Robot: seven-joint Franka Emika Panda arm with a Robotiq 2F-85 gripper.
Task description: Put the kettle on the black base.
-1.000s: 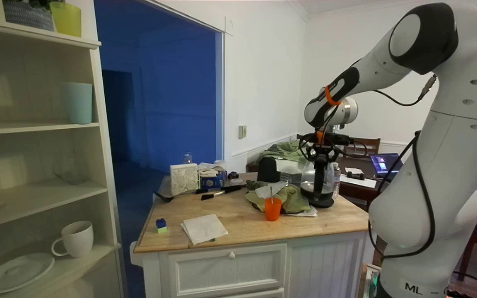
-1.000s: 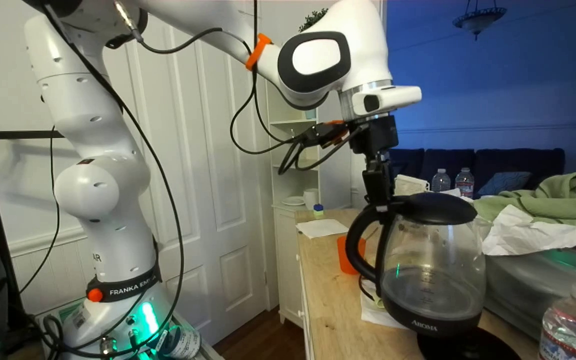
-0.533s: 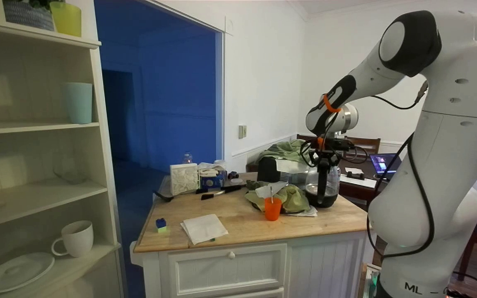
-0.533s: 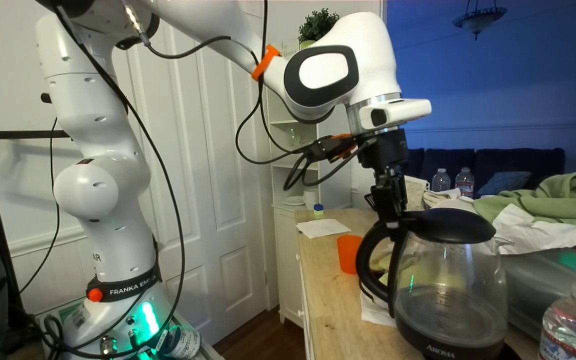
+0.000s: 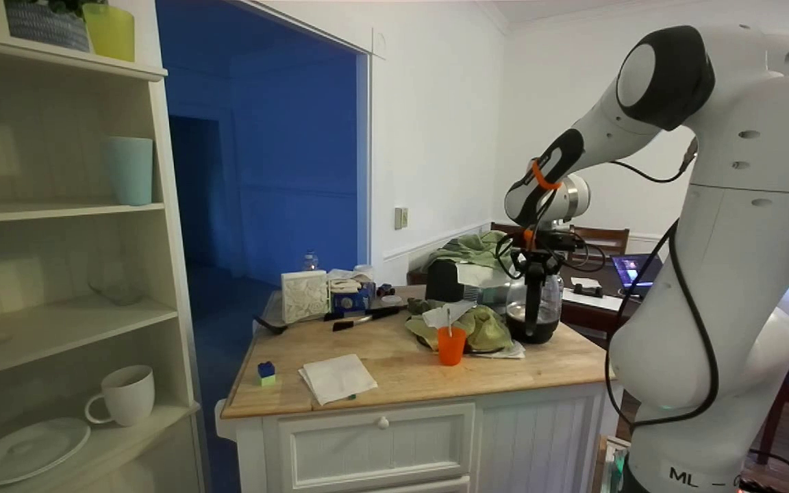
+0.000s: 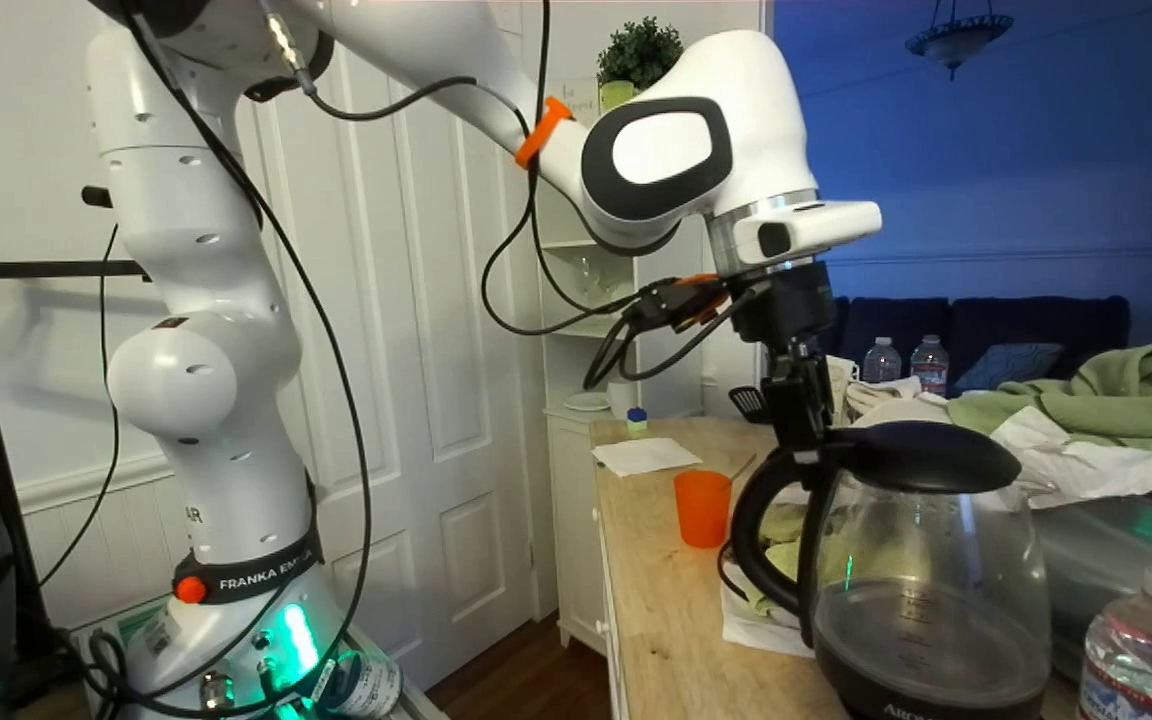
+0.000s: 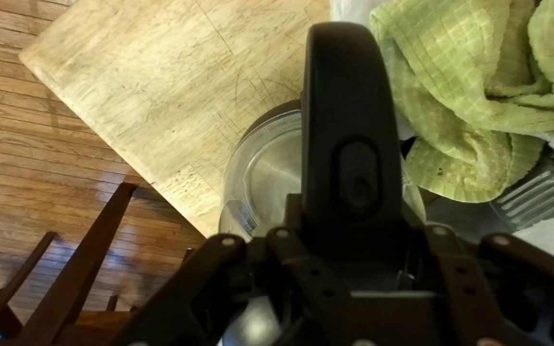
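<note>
Kettle (image 6: 931,600) is gripped by its handle (image 7: 351,115) in my tool (image 6: 803,448); base not discernible, seating unconfirmed; release, I judge, remains.

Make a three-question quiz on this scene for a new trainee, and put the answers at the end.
1. Multiple choice: what colour is the cup on the wooden countertop? A) blue; B) orange; C) white.
2. True or false: in the shelf unit, the white mug stands on a lower shelf than the teal tumbler.
3. Short answer: which part of the glass electric kettle do the jaws grip?

Key: 1: B. 2: True. 3: The black handle.
</note>
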